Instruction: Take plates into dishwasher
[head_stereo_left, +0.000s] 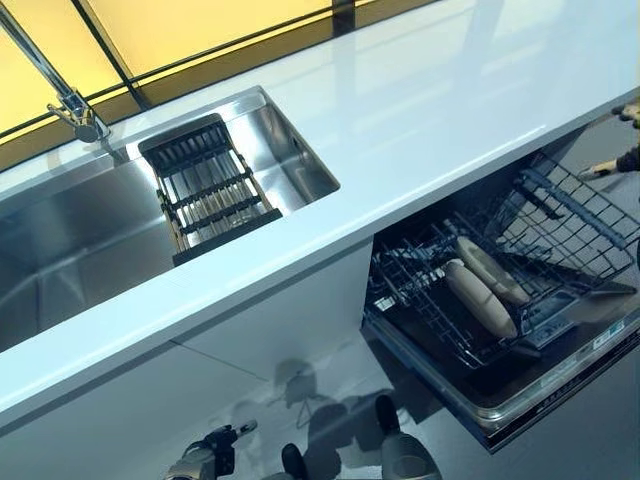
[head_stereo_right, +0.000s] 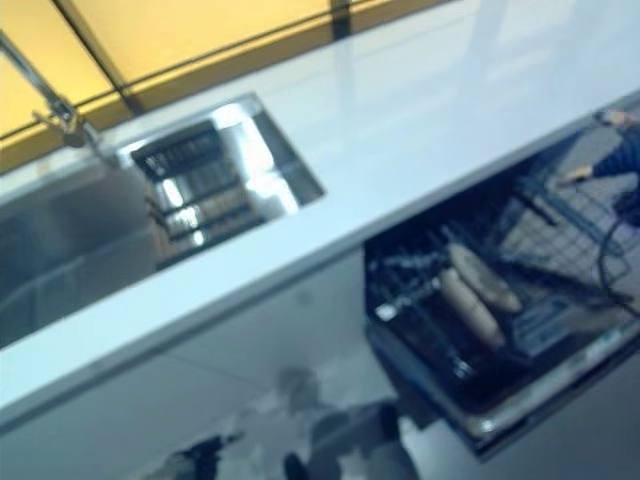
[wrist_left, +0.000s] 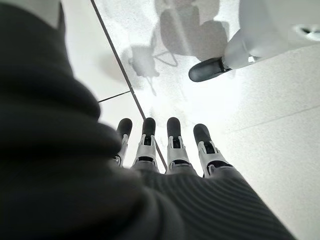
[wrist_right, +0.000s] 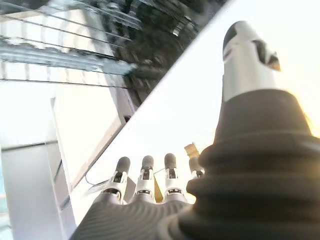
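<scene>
- We're looking down at a white counter (head_stereo_left: 430, 110) with a steel sink (head_stereo_left: 90, 225) set in it, a dark slatted drain rack (head_stereo_left: 208, 188) sitting across the sink and a faucet (head_stereo_left: 55, 85) at its far corner.
- The dishwasher (head_stereo_left: 520, 300) under the counter is standing open with its wire rack (head_stereo_left: 560, 230) pulled out, and two pale plates (head_stereo_left: 483, 285) are already standing on edge in it, side by side and touching or nearly so.
- We're not spotting any more plates on the counter or in the sink, so it looks to us like the loading is mostly or fully done; closing up may be what's left, but that's our guess.
- Our left hand (wrist_left: 165, 150) is hanging low near the floor, fingers straight and loosely apart, holding nothing.
- Our right hand (wrist_right: 150, 177) is hovering by the counter edge above the rack, fingers straight and relaxed with the thumb sticking up, also carrying nothing.
</scene>
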